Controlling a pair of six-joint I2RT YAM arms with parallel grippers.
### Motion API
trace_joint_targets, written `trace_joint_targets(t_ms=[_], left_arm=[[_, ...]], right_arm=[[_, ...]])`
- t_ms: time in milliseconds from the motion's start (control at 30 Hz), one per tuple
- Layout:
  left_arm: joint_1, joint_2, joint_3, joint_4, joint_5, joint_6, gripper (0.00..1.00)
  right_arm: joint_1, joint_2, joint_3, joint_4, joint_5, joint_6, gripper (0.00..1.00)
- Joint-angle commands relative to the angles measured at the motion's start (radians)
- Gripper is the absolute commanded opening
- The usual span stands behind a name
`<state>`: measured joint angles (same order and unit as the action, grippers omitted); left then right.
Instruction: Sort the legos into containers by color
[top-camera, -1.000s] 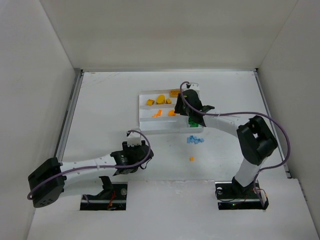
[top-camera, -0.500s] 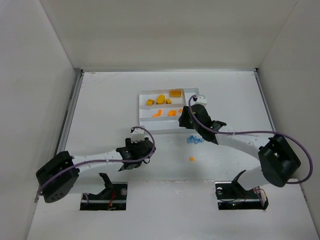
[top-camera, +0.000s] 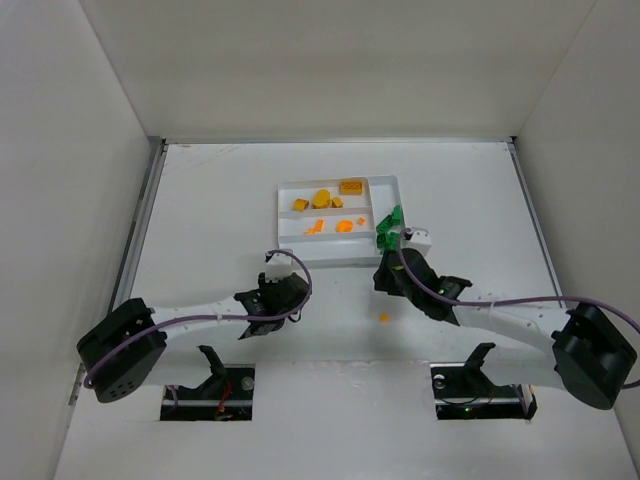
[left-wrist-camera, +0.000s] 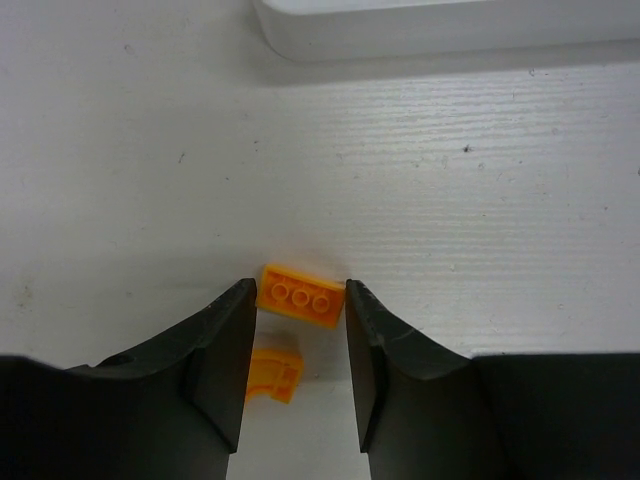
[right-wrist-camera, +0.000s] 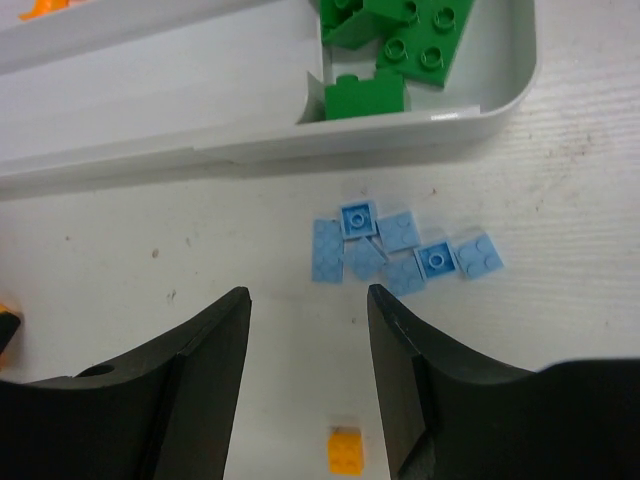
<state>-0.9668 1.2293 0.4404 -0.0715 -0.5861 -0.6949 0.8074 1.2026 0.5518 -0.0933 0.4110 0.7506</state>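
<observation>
- Firstly, the left gripper (left-wrist-camera: 300, 288) is low over the table (left-wrist-camera: 500, 180), left of and nearer than the tray (top-camera: 290, 245).
- Its jaws are narrowed around an orange brick (left-wrist-camera: 300, 297) that lies flat, three studs showing, with a fingertip at each end. Whether they pinch it I cannot tell.
- A second orange bit (left-wrist-camera: 272, 375) lies just near of that brick, partly hidden by the left finger.
- In the tray, the far section holds yellow pieces (top-camera: 320, 200) and the middle one holds orange scraps (top-camera: 343, 226).
- Green bricks (right-wrist-camera: 400, 50) are piled in the crosswise section at the tray's right end.
- The right gripper (right-wrist-camera: 308, 300) is just near of the tray's right end, its jaws standing apart and holding nothing.
- Blue pieces (right-wrist-camera: 400, 250) lie clustered on the table between its fingertips and the tray's near wall, slightly right of the gap.
- A small orange piece (right-wrist-camera: 346, 450) lies alone on the table between the right fingers, nearer than the blue cluster.
</observation>
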Motion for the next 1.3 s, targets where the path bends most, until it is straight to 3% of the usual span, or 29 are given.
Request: trace_joint_targets(t_ms=[0,200,400,567,1033,1267], left_arm=[[0.010,-0.001,0.014,0.027,0.005,0.026,0.33],[0.012,-0.028,0.020,0.039,0.008,0.035,0.22],[0.029,-0.089,0.066,0.064,0.038,0.057,0.21],[0.085,-0.087,0.118,0.165,0.069,0.100,0.21],[0.334,0.212,0.352,0.377,0.210,0.152,0.22],[0.365,0.354,0.480,0.383,0.224,0.196,0.23]], right_arm=[[0.038,-0.052,-0.021,-0.066,0.040,0.075,0.56],[0.114,-0.069,-0.029,-0.224,0.072,0.154,0.56],[0.169,-0.072,-0.009,-0.290,0.084,0.190,0.49],[0.218,-0.095,-0.007,-0.296,0.049,0.188,0.49],[0.229,-0.041,-0.007,-0.257,0.014,0.161,0.48],[0.230,-0.037,-0.019,-0.237,0.015,0.164,0.46]])
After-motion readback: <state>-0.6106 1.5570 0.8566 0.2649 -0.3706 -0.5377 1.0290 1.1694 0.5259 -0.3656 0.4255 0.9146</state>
